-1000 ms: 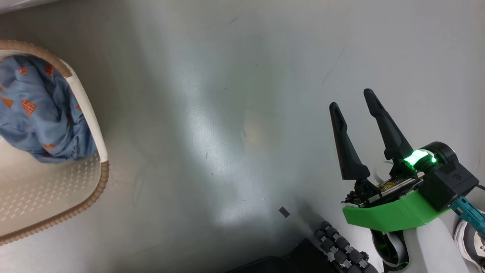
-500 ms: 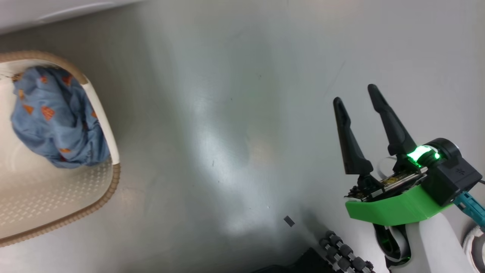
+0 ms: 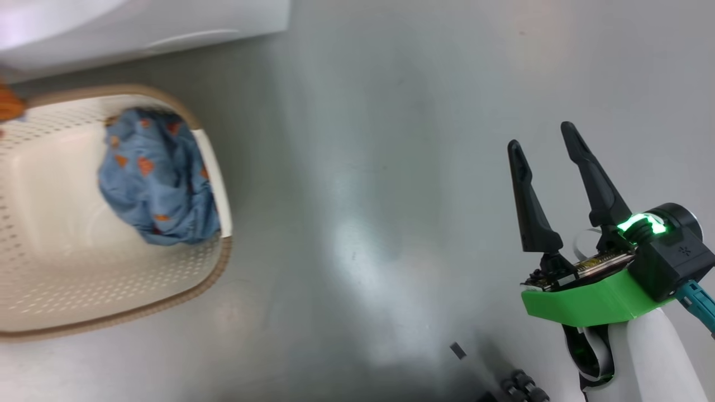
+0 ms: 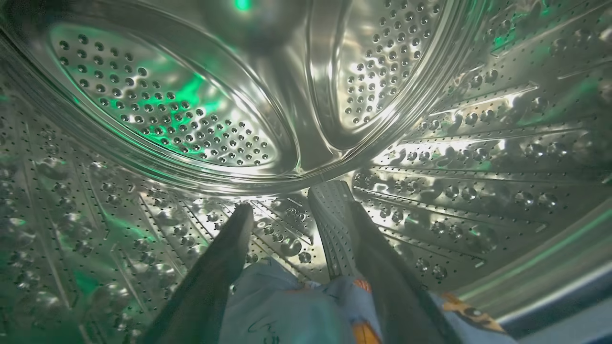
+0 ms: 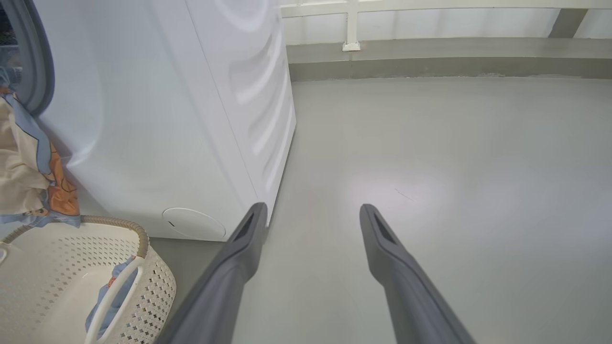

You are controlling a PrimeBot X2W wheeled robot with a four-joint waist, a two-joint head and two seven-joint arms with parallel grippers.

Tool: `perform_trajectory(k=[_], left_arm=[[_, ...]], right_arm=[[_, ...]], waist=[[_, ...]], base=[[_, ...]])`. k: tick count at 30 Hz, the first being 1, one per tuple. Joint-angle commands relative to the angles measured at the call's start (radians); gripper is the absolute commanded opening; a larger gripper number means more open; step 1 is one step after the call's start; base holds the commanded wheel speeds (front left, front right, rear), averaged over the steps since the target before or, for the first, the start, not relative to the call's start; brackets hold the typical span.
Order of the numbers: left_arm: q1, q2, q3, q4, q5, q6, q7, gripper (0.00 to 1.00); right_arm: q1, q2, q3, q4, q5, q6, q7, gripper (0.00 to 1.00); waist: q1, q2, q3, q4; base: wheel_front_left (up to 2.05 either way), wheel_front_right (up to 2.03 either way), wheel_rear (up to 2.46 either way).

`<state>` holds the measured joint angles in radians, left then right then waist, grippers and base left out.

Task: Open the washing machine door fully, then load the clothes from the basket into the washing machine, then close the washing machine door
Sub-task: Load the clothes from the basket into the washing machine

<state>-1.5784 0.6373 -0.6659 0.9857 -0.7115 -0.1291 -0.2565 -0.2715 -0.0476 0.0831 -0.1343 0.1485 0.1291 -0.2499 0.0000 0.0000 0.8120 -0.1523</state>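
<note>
My left gripper (image 4: 299,210) is inside the washing machine's steel drum (image 4: 191,119), fingers apart. A piece of the blue printed clothes (image 4: 287,310) lies low between them on the drum wall. Another piece (image 5: 28,167) hangs out of the machine's opening by the grey gasket (image 5: 36,62), over the basket (image 5: 57,277). The cream basket (image 3: 56,290) stands before the white washing machine (image 3: 139,28) with a blue bundle of clothes (image 3: 156,184) against its right wall. My right gripper (image 3: 547,142) hovers open and empty over the floor, far right of the basket. The washing machine door is out of view.
Grey glossy floor (image 3: 363,195) spreads between the basket and my right arm. In the right wrist view, the machine's side panel (image 5: 248,95) runs back to a low wall with a white rail (image 5: 351,28). A round filter cover (image 5: 193,223) sits low on the front.
The head camera has swung, so the basket now shows further right and the machine's lower edge has come into view. My right gripper keeps its open pose.
</note>
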Motion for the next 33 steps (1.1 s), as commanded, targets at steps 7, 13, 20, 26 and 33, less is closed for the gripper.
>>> perform_trajectory(k=[7, 13, 20, 26, 33], left_arm=[[0.17, 0.029, 0.037, -0.1, -0.01, -0.002, -0.005, 1.0], [0.346, 0.028, 0.097, -0.214, 0.01, 0.007, -0.005, 1.0], [0.618, 0.005, 0.209, -0.446, 0.032, 0.059, -0.005, 1.0], [0.873, -0.031, 0.31, -0.657, 0.092, 0.137, -0.005, 1.0], [1.09, -0.105, 0.388, -0.817, 0.158, 0.192, -0.005, 1.0]], right_arm=[[0.039, -0.003, -0.003, -0.01, -0.044, 0.002, -0.012, 1.0], [0.063, -0.003, -0.021, -0.005, -0.057, 0.002, -0.012, 1.0], [0.093, -0.003, -0.041, -0.004, -0.072, 0.002, -0.011, 1.0], [0.114, -0.003, -0.044, -0.007, -0.079, 0.002, -0.001, 1.0], [0.124, -0.003, -0.04, -0.009, -0.086, 0.002, 0.012, 1.0]], waist=[[0.0, 0.0, -0.092, 0.092], [0.0, 0.0, -0.147, 0.129], [0.0, 0.0, -0.194, 0.171], [0.0, 0.0, -0.234, 0.196], [0.0, 0.0, -0.264, 0.211]], base=[[0.0, 0.0, 0.0], [0.0, 0.0, 0.0], [0.0, 0.0, 0.0], [0.0, 0.0, 0.0], [0.0, 0.0, 0.0]])
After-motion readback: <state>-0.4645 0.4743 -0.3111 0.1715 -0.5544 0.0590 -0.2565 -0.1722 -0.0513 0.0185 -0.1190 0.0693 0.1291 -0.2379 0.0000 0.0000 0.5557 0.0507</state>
